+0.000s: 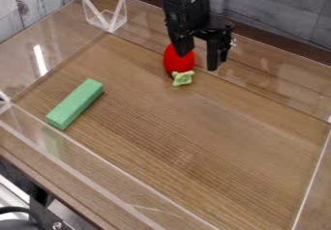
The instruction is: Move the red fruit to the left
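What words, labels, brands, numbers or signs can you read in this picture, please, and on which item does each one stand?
None can be read: no legible text shows on the red fruit, the green block or the wooden table.
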`<state>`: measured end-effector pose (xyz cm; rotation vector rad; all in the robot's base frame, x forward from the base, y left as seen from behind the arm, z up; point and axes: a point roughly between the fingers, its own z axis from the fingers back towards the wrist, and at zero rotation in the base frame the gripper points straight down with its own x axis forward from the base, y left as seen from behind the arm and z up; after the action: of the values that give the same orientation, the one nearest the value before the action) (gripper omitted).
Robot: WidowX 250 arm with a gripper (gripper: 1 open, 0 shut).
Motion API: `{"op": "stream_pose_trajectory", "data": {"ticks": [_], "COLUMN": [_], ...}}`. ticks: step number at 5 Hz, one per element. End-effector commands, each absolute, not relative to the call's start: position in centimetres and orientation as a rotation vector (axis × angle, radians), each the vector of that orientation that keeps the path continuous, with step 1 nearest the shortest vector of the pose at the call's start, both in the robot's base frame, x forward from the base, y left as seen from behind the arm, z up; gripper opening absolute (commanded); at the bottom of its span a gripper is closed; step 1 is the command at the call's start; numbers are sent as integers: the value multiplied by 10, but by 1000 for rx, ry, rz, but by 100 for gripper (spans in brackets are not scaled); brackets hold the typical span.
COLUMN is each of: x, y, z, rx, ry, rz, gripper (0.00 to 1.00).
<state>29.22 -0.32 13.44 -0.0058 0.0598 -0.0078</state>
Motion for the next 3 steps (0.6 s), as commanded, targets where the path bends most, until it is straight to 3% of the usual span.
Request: {"op": "stream_pose_trajectory", "data": {"ticks": [1,3], "x": [296,308], "y": [2,-15], "z": [134,116], "rx": [4,24], "ry": [71,81], "rz": [18,-15], "gripper": [100,100]}}
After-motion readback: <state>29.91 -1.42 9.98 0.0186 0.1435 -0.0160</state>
